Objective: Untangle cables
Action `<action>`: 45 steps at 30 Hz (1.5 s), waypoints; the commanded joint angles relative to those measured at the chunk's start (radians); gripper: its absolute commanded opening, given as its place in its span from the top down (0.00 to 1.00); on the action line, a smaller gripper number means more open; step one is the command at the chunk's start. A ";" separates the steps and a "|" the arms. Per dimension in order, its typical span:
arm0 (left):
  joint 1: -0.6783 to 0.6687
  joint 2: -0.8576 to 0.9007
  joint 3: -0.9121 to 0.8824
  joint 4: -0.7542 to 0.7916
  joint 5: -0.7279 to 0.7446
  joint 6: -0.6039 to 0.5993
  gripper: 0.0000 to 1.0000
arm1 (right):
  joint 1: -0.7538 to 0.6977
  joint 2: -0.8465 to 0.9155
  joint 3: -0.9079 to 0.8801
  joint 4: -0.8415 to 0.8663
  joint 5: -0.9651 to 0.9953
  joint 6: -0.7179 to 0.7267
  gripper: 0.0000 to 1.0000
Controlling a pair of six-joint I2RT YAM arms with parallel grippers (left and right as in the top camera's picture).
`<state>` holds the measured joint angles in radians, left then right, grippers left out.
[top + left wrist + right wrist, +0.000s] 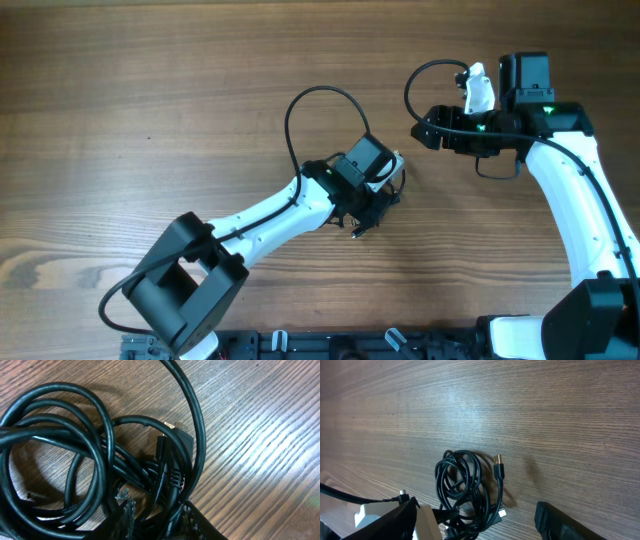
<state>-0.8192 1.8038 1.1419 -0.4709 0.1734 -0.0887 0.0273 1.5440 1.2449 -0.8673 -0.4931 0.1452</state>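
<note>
cables [145,470] are one loose tangle on the table [260,435], strands running through the left gripper [159,515], can't tell if it's pinching them. right gripper [476,509] hangs wide open, empty. worry: pull one strand and the whole tangle drags along or cinches tighter.

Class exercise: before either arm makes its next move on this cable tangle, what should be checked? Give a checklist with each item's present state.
1. Left gripper placed at the cables: ok.
2. Left gripper's hold on a cord: cannot tell; cords run between its fingers.
3. Right gripper open and apart from the tangle: ok.
4. A plug in sight: ok, it sticks out at the tangle's edge.
5. Cables separated: not ok, the loops cross one another.
</note>
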 commanded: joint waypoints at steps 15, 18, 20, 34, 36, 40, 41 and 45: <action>0.013 0.104 0.007 -0.013 -0.082 -0.056 0.96 | -0.003 0.010 0.010 -0.010 0.006 -0.014 0.22; 0.043 0.043 0.053 -0.090 -0.054 -0.129 0.96 | -0.002 0.010 0.009 -0.010 -0.003 -0.011 0.21; 0.068 -0.008 0.100 -0.159 0.016 -0.130 0.96 | 0.001 0.010 0.002 -0.009 -0.022 -0.011 0.22; 0.308 -0.194 0.201 -0.191 0.455 -0.349 0.96 | 0.098 0.019 -0.060 0.217 -0.434 -0.116 0.21; 0.308 -0.194 0.201 -0.193 0.455 -0.346 0.96 | 0.116 0.021 -0.060 0.231 -0.433 -0.116 0.22; 0.306 -0.194 0.201 -0.192 0.456 -0.345 0.96 | 0.175 0.024 -0.060 0.270 -0.396 -0.094 0.23; 0.306 -0.194 0.201 -0.192 0.456 -0.345 0.96 | 0.185 0.027 -0.060 0.278 -0.348 -0.052 0.23; 0.306 -0.194 0.201 -0.192 0.459 -0.345 0.96 | 0.199 0.054 -0.060 0.288 -0.202 0.082 0.28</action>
<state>-0.5045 1.6176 1.3308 -0.6746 0.5846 -0.4320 0.2115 1.5547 1.1851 -0.5831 -0.8139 0.1246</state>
